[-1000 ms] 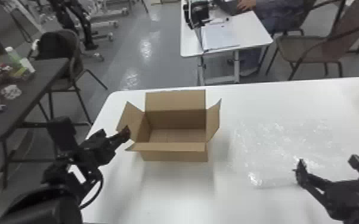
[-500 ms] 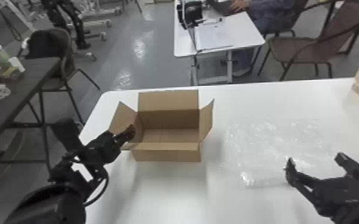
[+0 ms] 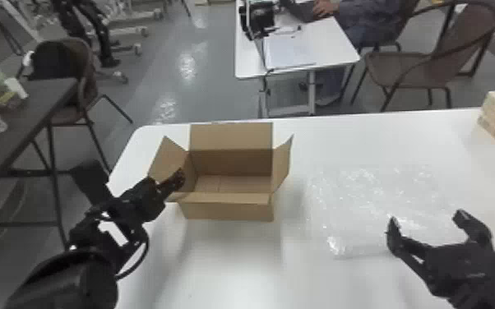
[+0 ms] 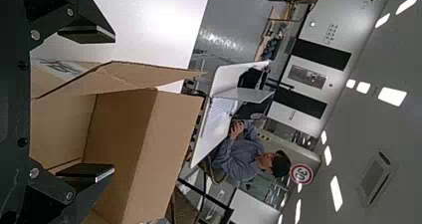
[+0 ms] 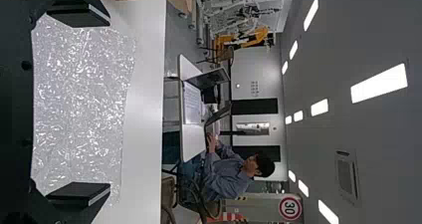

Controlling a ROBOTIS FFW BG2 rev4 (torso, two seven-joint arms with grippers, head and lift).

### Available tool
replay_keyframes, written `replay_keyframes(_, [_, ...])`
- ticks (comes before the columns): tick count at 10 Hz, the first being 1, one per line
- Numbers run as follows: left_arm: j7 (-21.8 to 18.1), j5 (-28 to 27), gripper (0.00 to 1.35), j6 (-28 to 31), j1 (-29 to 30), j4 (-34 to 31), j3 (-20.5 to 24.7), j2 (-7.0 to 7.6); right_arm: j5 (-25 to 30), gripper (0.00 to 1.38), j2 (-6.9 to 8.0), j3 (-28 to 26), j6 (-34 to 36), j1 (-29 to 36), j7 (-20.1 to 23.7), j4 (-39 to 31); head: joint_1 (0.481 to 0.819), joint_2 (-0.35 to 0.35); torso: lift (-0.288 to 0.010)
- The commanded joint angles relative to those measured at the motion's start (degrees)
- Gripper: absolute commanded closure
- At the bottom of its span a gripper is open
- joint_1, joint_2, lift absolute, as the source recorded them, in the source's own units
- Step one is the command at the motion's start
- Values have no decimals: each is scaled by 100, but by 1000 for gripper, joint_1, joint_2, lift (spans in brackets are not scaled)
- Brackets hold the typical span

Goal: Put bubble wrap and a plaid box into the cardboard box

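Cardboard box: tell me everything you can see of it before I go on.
The cardboard box is brown with dark printing on a flap and looks like corrugated board. It sits upright on the white table, left of the bubble wrap in the head view, its long side running left to right. The top is open, all four flaps spread outward, and the visible floor inside is bare. The left gripper is at its left flap, fingers apart; whether they touch it, I can't tell.
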Motion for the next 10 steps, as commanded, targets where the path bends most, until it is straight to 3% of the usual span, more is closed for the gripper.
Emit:
replay_keyframes(1, [14, -237, 352, 13, -12, -23, 4, 29, -2, 124, -1, 0, -8, 0, 10, -5, 695, 203, -110])
replay_keyframes(6, [31, -624, 346, 575, -258, -5, 206, 372, 15, 124, -1, 44, -17, -53, 107, 30, 695, 242, -110])
replay_keyframes(10, [-4, -624, 404, 654, -460, 215, 189, 460, 6, 124, 8, 53, -43, -62, 142, 48, 695, 273, -110])
